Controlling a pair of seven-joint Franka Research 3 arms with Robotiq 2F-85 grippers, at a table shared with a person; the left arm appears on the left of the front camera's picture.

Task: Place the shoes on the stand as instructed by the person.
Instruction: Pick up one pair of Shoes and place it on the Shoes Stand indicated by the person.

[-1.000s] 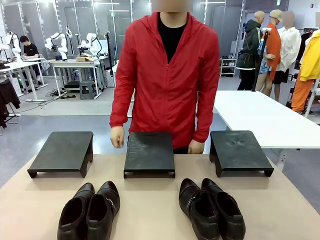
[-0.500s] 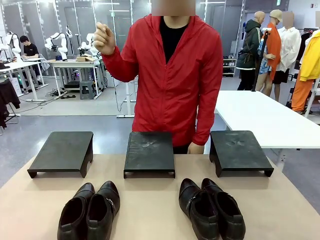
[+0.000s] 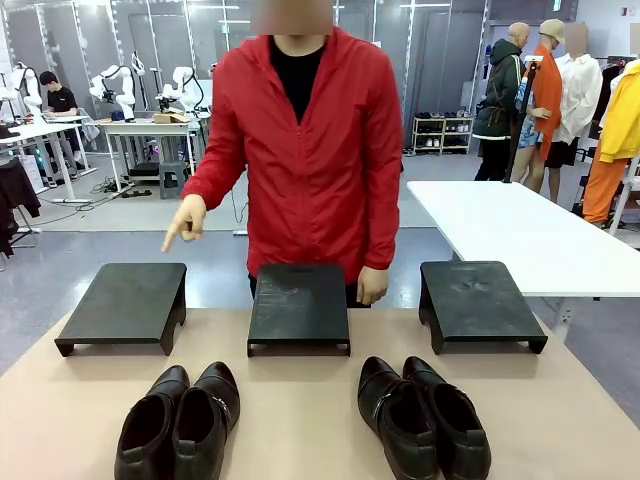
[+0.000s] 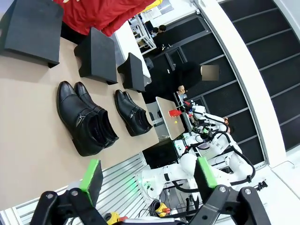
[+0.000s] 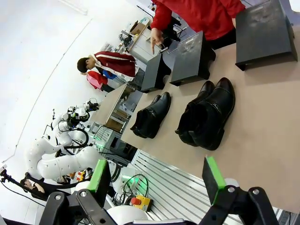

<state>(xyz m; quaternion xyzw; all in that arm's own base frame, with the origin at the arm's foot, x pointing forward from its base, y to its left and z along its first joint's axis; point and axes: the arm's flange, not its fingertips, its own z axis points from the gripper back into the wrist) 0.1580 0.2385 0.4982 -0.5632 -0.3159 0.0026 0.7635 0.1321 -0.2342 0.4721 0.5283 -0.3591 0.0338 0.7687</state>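
Pointing now, the person has swung the arm that was raised beside the shoulder half a second ago down and out to the left. The forefinger now aims at the left stand, and the body has shifted left with it. I read that as the instruction: a pair belongs on the left stand, though the gesture alone does not say which pair.

Nothing on the table has moved. The left pair and the right pair of shoes sit at the near edge, toes toward the far side. The left stand, middle stand and right stand in the far row are all bare. No shoe has been lifted, so the task is only at its start.

The left hand hangs in the air well clear of the table, its fingers spread wide apart, holding and touching nothing. The right hand is the same: fingers fully apart, empty, well above the shoes in its view.
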